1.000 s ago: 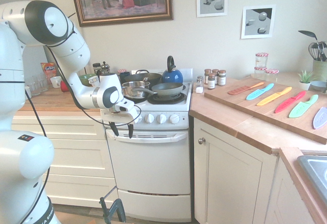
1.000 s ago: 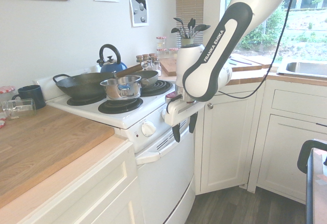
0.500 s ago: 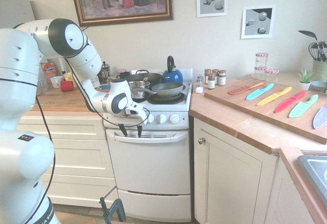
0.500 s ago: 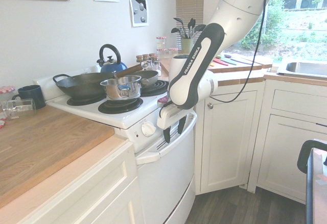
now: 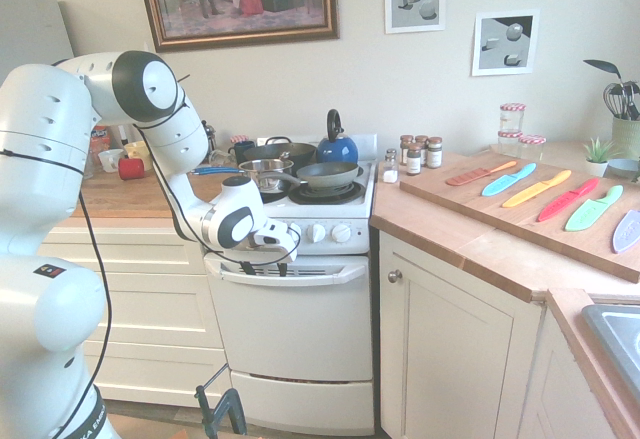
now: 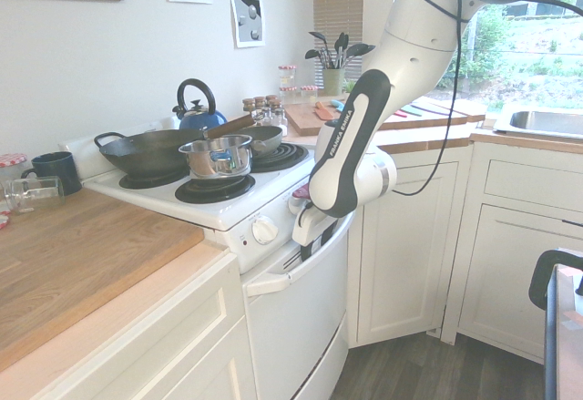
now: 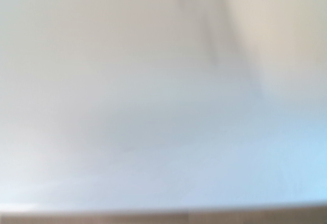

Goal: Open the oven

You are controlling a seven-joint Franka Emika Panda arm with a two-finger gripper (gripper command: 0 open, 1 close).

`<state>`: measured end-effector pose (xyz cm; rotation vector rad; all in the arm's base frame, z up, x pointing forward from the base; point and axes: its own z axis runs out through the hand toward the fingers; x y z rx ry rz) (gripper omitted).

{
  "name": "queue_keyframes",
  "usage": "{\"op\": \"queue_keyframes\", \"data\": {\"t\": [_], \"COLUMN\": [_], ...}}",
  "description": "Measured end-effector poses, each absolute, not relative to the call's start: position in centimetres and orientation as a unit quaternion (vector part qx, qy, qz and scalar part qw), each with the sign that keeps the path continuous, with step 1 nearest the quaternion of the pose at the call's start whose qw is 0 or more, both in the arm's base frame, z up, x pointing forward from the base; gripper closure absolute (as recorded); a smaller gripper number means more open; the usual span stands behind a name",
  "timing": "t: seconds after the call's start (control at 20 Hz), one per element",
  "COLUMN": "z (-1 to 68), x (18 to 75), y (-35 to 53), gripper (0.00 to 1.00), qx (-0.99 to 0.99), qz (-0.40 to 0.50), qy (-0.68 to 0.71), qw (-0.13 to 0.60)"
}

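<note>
Standing wide at the oven [image 5: 295,329], the gripper [image 5: 266,270] shows outside; the wrist view gives pale blur

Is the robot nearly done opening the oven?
Not yet. The gripper has reached the oven handle, its fingers pointing down there. The oven door is still shut, so gripping the handle, if needed, and pulling the door open seem left.

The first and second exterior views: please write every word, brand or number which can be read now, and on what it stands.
"FRANKA EMIKA": on the robot arm, second exterior view.
The spice jars have labels too small to read.
The red packet behind the arm is mostly hidden; its print is not readable.
I can read no text on the oven.
</note>
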<state>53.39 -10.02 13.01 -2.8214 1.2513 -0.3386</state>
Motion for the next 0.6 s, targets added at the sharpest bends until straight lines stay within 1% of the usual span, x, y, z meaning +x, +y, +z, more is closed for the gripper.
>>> {"op": "queue_keyframes", "data": {"t": [0.25,0.6], "z": [7.0,2.1], "x": [41.2,32.3], "y": [-13.4,-19.1], "gripper": [0.0,0.0], "qx": [-0.908,-0.921], "qz": [-0.049,-0.021], "qy": [0.416,0.389], "qw": [0.004,0.018]}}
